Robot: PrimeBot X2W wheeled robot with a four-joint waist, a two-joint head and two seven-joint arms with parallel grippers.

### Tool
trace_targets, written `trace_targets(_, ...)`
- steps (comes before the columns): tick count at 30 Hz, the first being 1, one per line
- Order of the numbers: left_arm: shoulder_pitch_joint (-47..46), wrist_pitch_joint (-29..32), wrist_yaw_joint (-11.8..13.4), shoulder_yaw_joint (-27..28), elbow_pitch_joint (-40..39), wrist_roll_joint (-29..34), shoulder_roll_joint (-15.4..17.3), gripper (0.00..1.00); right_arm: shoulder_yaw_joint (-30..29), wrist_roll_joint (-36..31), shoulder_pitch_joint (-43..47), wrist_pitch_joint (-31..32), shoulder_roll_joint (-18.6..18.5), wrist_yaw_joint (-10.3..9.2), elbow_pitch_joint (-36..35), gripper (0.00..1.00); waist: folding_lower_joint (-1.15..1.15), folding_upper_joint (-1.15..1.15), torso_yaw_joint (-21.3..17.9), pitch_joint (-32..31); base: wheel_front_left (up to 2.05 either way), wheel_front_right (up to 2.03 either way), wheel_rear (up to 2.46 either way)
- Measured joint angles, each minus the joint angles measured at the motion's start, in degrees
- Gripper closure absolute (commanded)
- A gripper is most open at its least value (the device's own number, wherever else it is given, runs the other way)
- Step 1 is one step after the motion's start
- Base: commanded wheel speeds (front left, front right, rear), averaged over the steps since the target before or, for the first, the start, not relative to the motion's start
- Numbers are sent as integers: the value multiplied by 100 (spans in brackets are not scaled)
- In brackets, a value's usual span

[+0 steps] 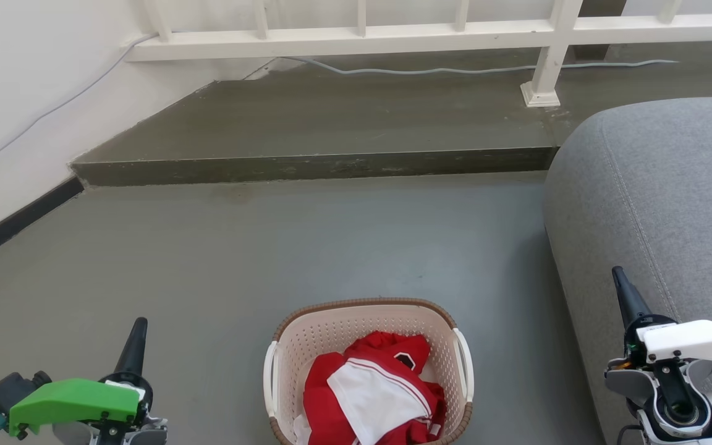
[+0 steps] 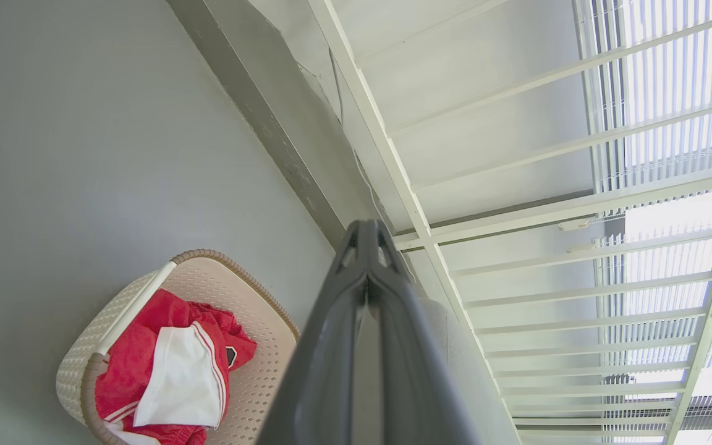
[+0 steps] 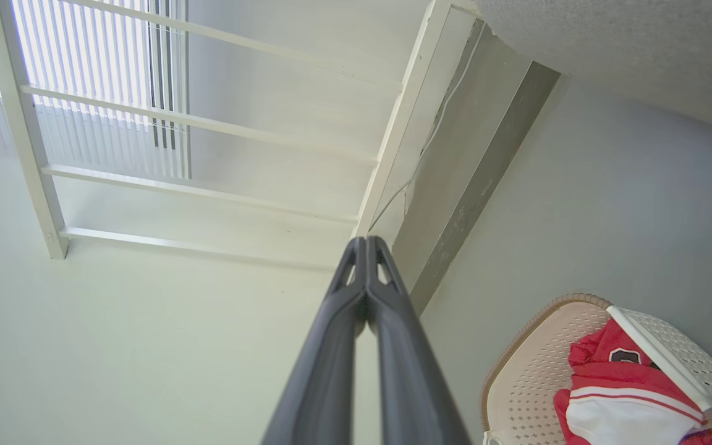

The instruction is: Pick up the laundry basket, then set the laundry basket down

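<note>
The head view's bottom edge cuts off the near end of the basket [image 1: 331, 337], and red and white clothes [image 1: 371, 389] hide its floor; the dark emblem [image 1: 404, 360] on them is too small to read. That edge also cuts the bodies of the left gripper [image 1: 139, 322] and right gripper [image 1: 617, 273], each seen edge-on as one finger, so no gap can be judged there. The sofa [image 1: 659, 185] runs off the right edge, the railing [image 1: 356, 37] off the top. In the left wrist view the fingers [image 2: 328, 371] cover one side of the basket; the right wrist view's lower right corner cuts it off.
</note>
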Motion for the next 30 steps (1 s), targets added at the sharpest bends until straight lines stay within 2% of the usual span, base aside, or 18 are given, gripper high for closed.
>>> trace_targets(22,-172,342,-315,527,213,-1490,-190,100,-515,1668,-115,386,83,321,-32,100,0,0,49,-37,0,0,0)
trace_targets(30,-241,363,-353,548,233,-1607,-196,100,-536,1777,-118,426,90,321,-32,100,0,0,51,-38,0,0,0)
